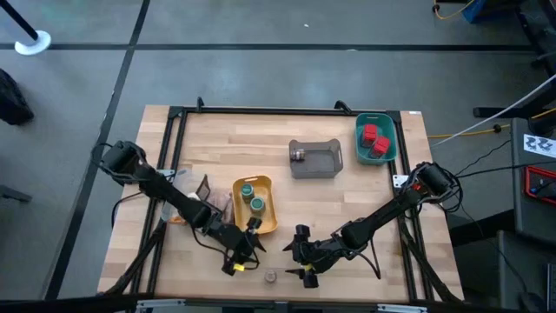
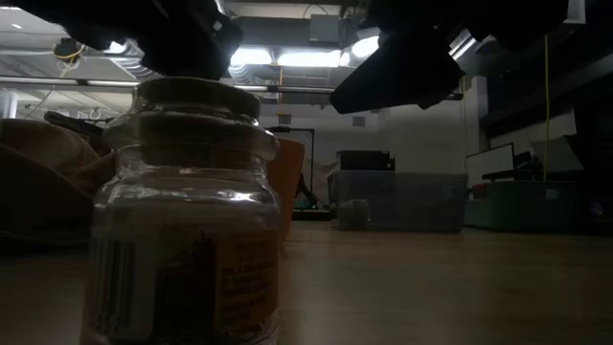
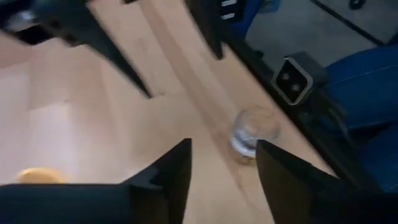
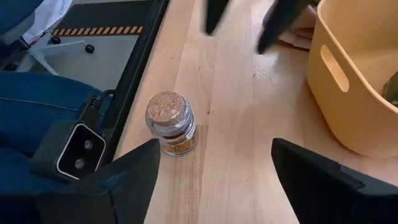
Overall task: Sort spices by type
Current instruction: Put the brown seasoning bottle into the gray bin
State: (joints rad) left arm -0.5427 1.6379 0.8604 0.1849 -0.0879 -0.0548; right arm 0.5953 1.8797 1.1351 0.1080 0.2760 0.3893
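A tiny cork-lidded round jar [image 1: 270, 276] stands upright on its base near the table's front edge; it also shows in the right wrist view [image 4: 171, 132] and the left wrist view [image 3: 254, 130]. My left gripper [image 1: 236, 261] hovers open just to the jar's left, with nothing between its fingers [image 3: 222, 146]. My right gripper [image 1: 298, 261] hovers wide open just to the jar's right [image 4: 214, 149], also holding nothing. Two green-lidded jars [image 1: 253, 196] stand in the yellow tray [image 1: 268, 217]. Two red blocks [image 1: 374, 141] lie in the teal tray [image 1: 387, 117].
A grey tray [image 1: 323, 165] at mid-table holds another small round jar [image 1: 298, 155]. Brownish sachets and a beige cloth [image 1: 207, 196] lie left of the yellow tray. The black frame rail and a mounted camera [image 4: 78, 152] run along the front edge, close beside the jar.
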